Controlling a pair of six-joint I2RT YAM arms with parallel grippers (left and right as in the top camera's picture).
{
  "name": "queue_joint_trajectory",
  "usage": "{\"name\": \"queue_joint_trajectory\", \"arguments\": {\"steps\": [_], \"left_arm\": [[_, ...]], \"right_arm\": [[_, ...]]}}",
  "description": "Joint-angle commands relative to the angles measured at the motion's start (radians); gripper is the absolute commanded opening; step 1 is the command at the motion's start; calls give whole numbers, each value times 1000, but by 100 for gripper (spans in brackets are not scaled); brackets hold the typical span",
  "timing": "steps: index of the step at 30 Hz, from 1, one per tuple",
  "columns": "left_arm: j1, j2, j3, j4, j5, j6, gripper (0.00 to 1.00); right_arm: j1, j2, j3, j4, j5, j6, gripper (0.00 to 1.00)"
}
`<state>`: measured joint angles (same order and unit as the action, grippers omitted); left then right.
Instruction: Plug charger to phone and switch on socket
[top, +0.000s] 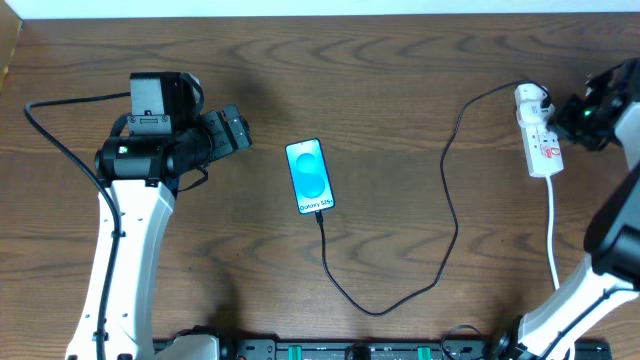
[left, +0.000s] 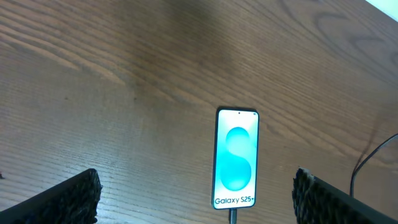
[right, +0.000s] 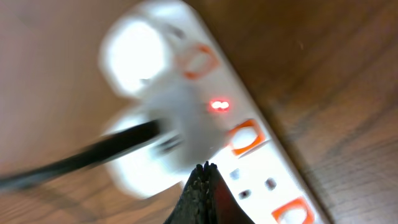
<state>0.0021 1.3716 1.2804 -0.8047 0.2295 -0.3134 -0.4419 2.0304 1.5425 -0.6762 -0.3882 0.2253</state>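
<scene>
Pose, left side first: left arm (top: 125, 250) rises as a white link from the near edge, then its black wrist bends right, angled steeply down at the table (top: 400, 60). The left tool (top: 240, 128) points toward the phone, jaws at full spread, nothing between them. In the left wrist view both fingers (left: 74, 199) frame the phone from well apart.

Centre: phone (top: 309, 176) lies flat, screen up and lit blue, "Galaxy S25" text at its near end. The charger (top: 450, 200) meets that near end with its connector tip. Its black cable loops toward the near edge, then runs up and right to its white plug (top: 530, 98).

Right side: socket (top: 541, 140) lies lengthwise near the right edge, the plug seated at its far end. The right arm (top: 600, 250) comes up from the near right corner, wrist turned left over the socket. The right tool (right: 205, 167) is fully closed and holds nothing, its tip over the strip just beside the plug. Contact cannot be told. A red lamp (right: 217, 104) glows between the orange switches (right: 245, 137).
</scene>
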Motion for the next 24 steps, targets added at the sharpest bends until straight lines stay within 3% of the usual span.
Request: {"name": "queue_joint_trajectory", "arguments": {"steps": [1,10,14,18,19,20,21,22,24], "left_arm": [[3,-5,5,-2,-14,10,98],[3,-5,5,-2,-14,10,98],[3,-5,5,-2,-14,10,98],[3,-5,5,-2,-14,10,98],[3,-5,5,-2,-14,10,98],[3,-5,5,-2,-14,10,98],[3,-5,5,-2,-14,10,98],[3,-5,5,-2,-14,10,98],[3,-5,5,-2,-14,10,98]], "right_arm": [[-50,-208,15,-8,-128,-12,1],[-26,-525,15,-159,-232,-35,1],[114,-661,15,-319,-191,-175,1],[256,-753,15,-431,-13,-208,13],[286,-771,15,-449,17,-208,19],[318,-791,15,-466,41,-208,43],[340,-805,15,-476,49,-206,78],[363,-821,15,-486,46,-203,99],[391,-842,15,-503,45,-203,99]]}}
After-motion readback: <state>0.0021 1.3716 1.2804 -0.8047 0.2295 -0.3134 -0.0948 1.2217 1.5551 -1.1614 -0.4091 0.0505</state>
